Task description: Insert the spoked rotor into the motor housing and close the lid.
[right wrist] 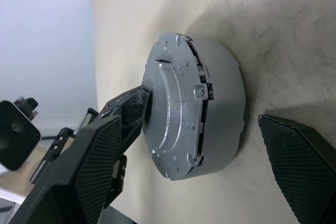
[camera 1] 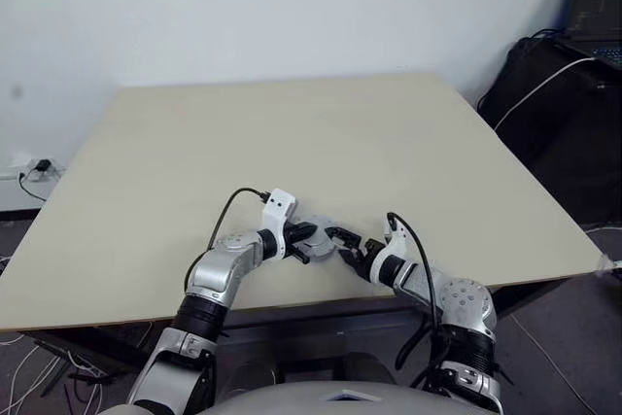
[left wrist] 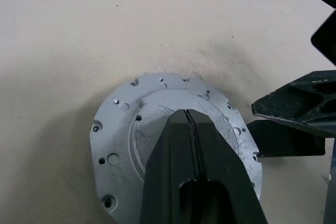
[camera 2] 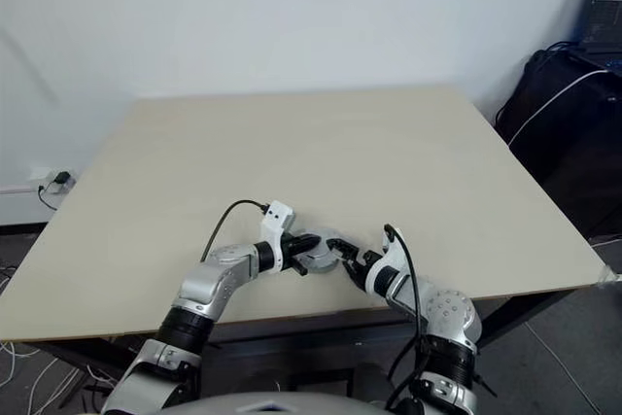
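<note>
The left gripper [left wrist: 189, 124], fingers shut, presses on the lid [left wrist: 123, 135]; the right gripper [right wrist: 210, 145] gapes, empty. Lid-closing step; next, seat it flush.

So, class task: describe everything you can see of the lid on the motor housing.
The lid is a round disc of light grey, matt metal with a raised smooth centre and small holes around its flat rim. It sits flat on the grey motor housing, near the table's front edge. The shut left end effector rests its tips on the raised centre. The open right end effector straddles the stack, one finger on either side.
</note>
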